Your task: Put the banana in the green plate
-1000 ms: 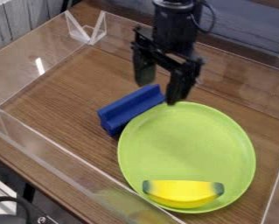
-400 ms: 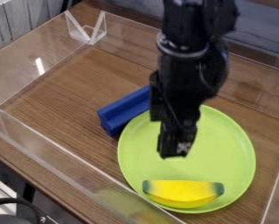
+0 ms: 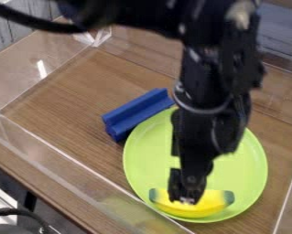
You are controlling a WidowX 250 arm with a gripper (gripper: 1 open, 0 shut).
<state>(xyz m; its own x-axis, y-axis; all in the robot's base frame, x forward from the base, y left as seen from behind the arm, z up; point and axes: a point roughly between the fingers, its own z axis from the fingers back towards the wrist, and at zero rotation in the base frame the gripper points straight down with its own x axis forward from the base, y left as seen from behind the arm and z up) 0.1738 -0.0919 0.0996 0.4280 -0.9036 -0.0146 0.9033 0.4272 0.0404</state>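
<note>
The yellow banana (image 3: 207,205) lies inside the green plate (image 3: 152,151), near the plate's front rim. My gripper (image 3: 186,192) points straight down just above the banana's left half, its dark fingers apart and open, with nothing held between them. The arm covers the plate's middle and part of the banana.
A blue rectangular block (image 3: 134,113) lies on the wooden table just left of the plate. Clear plastic walls (image 3: 38,137) fence the table on the left and front. A clear triangular stand (image 3: 91,37) sits at the back left.
My gripper has travelled from above the blue block, across the plate, toward the camera and down to the banana, rolling as it went. The banana and plate stayed put.
</note>
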